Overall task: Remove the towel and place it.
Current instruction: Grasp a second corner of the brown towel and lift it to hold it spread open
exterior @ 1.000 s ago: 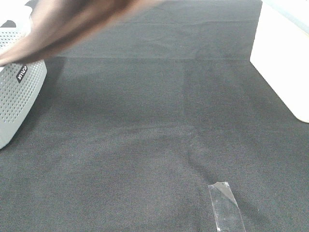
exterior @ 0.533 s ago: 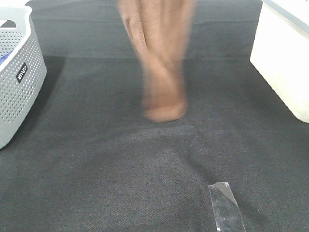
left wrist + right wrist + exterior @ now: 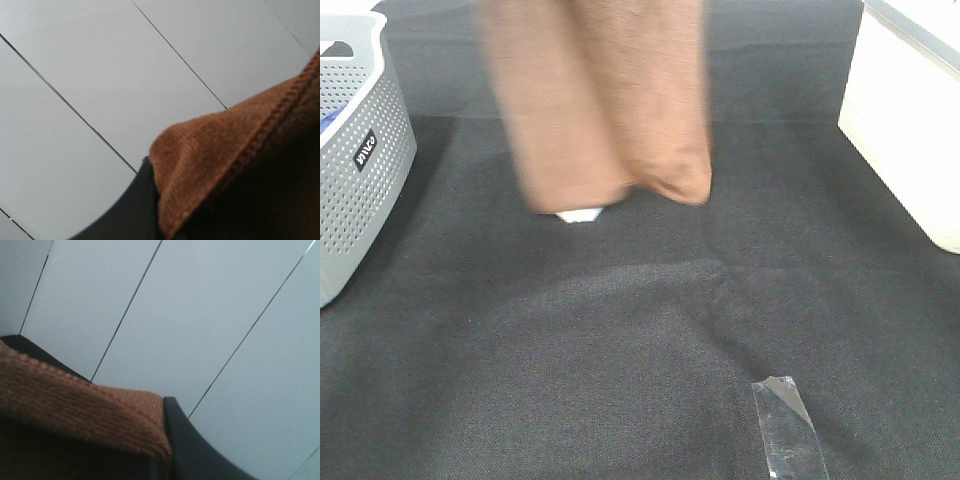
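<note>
The brown towel point(image 3: 600, 110) hangs from above the exterior high view over the middle-back of the dark table covering point(image 3: 620, 350). Its lower edge hangs just above or at the cloth, with the small white tag point(image 3: 578, 214) at the bottom left corner. Both grippers are out of the exterior view. In the left wrist view my left gripper point(image 3: 160, 200) pinches a stitched towel edge point(image 3: 235, 165) against a dark finger point(image 3: 130, 210). In the right wrist view my right gripper point(image 3: 162, 440) holds another towel edge point(image 3: 75, 410) against its finger point(image 3: 195, 450). Both wrist cameras face pale ceiling panels.
A grey perforated basket point(image 3: 360, 170) stands at the left edge. A white box point(image 3: 910, 120) stands at the right. A strip of clear tape point(image 3: 788, 428) lies on the cloth at the front right.
The towel swung from the upper left over the basket to the middle. It then spread from a narrow bunch into a wide hanging sheet, and the white tag now shows.
</note>
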Tool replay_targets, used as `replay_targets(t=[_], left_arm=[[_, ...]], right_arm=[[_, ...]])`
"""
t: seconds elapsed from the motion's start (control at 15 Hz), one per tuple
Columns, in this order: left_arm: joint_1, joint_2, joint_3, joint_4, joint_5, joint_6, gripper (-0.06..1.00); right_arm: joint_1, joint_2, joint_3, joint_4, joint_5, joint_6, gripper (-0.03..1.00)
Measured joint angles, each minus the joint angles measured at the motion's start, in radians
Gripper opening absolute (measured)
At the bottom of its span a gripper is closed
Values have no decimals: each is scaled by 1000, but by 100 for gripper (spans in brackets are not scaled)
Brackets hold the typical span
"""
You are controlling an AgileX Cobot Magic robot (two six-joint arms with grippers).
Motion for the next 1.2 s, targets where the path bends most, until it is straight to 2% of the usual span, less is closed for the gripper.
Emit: replay_targets(t=[0.13, 0.2, 0.27, 0.4, 0.67, 0.87, 1.2], left_arm=[[11, 77, -89, 1, -26, 0, 0], [20, 164, -192, 1, -76, 0, 0], [23, 211, -250, 2, -105, 0, 0], [24, 323, -401, 17, -140, 0, 0], [42, 526, -686, 42, -140, -23, 0], [69, 544, -719, 43, -106, -68, 0], [71, 564, -721, 53, -27, -80, 0]], right_arm=[[-32, 38, 0, 6, -101, 61, 0], [-47, 73, 0, 16, -207, 112, 0], [-58, 87, -2, 22, -250, 134, 0], [-86, 122, -28, 40, -306, 148, 0], [-127, 184, -116, 69, -383, 171, 0], [-129, 217, -116, 75, -391, 173, 0], [-129, 233, -116, 76, -354, 173, 0]])
